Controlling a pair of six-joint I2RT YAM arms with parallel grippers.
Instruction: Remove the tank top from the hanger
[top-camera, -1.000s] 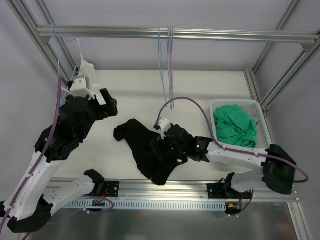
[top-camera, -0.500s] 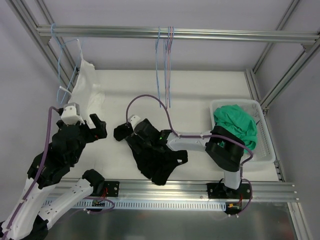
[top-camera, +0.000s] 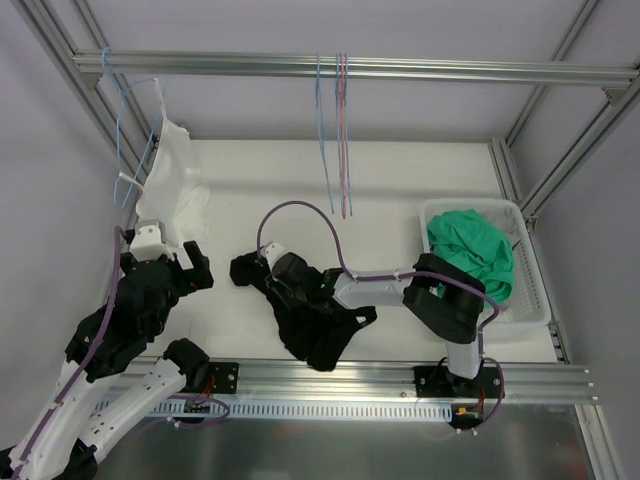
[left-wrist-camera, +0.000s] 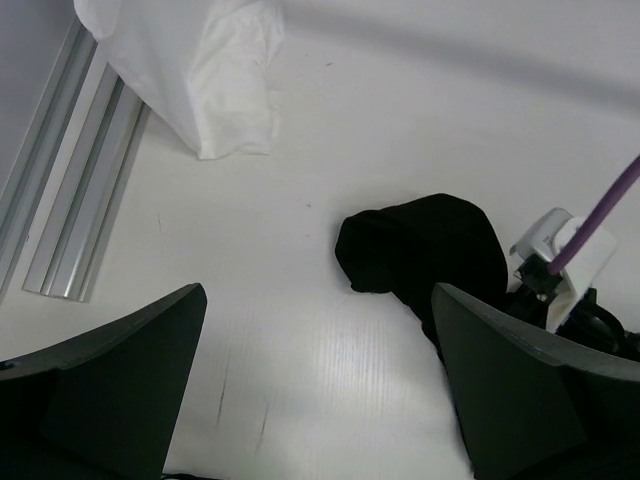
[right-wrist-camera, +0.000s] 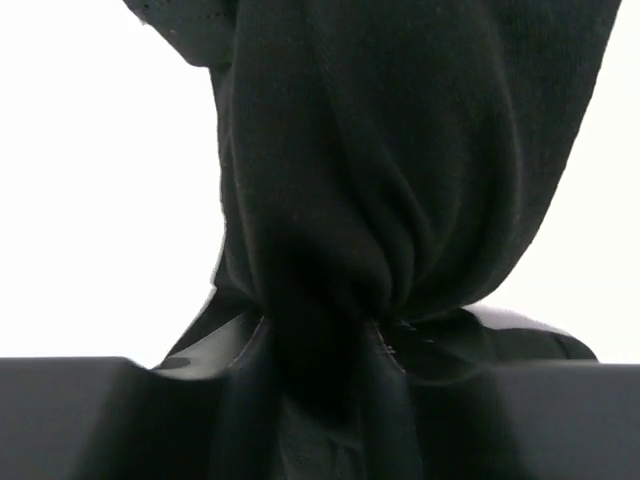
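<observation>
A white tank top (top-camera: 172, 170) hangs at the back left on a light blue wire hanger (top-camera: 121, 130); its lower edge also shows in the left wrist view (left-wrist-camera: 200, 70). My left gripper (top-camera: 193, 262) is open below and in front of it, over bare table (left-wrist-camera: 318, 300), touching nothing. A black garment (top-camera: 320, 320) lies crumpled on the table. My right gripper (top-camera: 290, 285) rests on its left part and is shut on a bunched fold of the black cloth (right-wrist-camera: 315, 370). Its fingers are mostly buried in the fabric.
Empty blue and pink wire hangers (top-camera: 335, 130) dangle from the overhead rail (top-camera: 450, 72) at centre. A white basket (top-camera: 470, 205) at right holds a green cloth (top-camera: 470, 250). Aluminium frame posts stand at both sides. A rail runs along the table's left edge (left-wrist-camera: 70, 180).
The right arm swung left across the black garment and its jaws closed on the cloth. The left arm drew back and down from the white tank top, still open.
</observation>
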